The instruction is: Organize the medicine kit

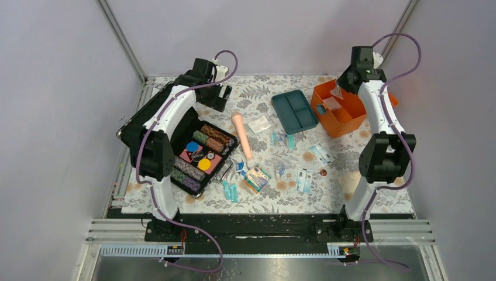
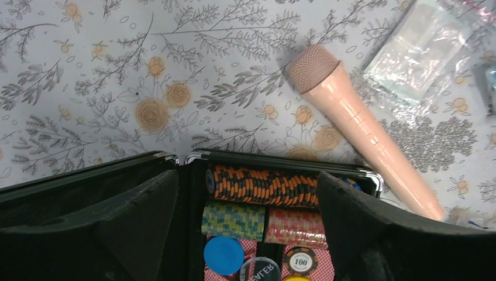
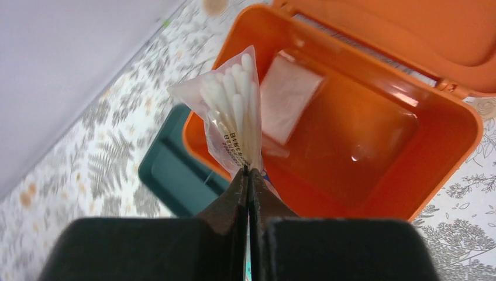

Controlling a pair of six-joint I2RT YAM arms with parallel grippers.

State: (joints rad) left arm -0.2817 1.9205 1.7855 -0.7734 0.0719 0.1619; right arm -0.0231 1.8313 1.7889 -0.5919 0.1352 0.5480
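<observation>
Medicine kit [image 1: 334, 130]: orange box at the far right of the floral cloth [image 1: 351, 164], standing open
Lid [image 3: 409, 29]: hinged up and back on the side of the box away from the divided tray
Divided tray [image 1: 295, 111]: dark teal, out of the box, lying flat on the cloth just beside the kit's left wall; the views do not show whether the two touch
Kit interior: in the right wrist view a white flat pad [image 3: 286, 105] lies on the orange floor against one wall; the rest of the floor is bare orange plastic
Right gripper [image 3: 248, 172]: fingers pressed together, clamped on the upper edge of a bag of cotton swabs [image 3: 231, 111]
Bag position: hanging down over the kit on the tray side, the swab heads pointing down, clear of the box floor
Right arm: reaches to the far right corner, wrist above the kit in the top view
Left gripper [image 2: 245, 175]: fingers wide apart, nothing between them
Left gripper position: hangs over the far end of the black case [image 1: 202, 155], well apart from the kit
Black case contents: rows of striped chip stacks [image 2: 263, 186], plus a blue disc [image 2: 223, 255] and single chips below them
Peach microphone [image 1: 243, 136]: lies on the cloth just right of the black case, its head toward the far edge
Clear sachet [image 1: 259, 124]: flat on the cloth between the microphone and the divided tray
Loose items: small packets and teal vials [image 1: 230, 191] scattered on the cloth in the near middle
</observation>
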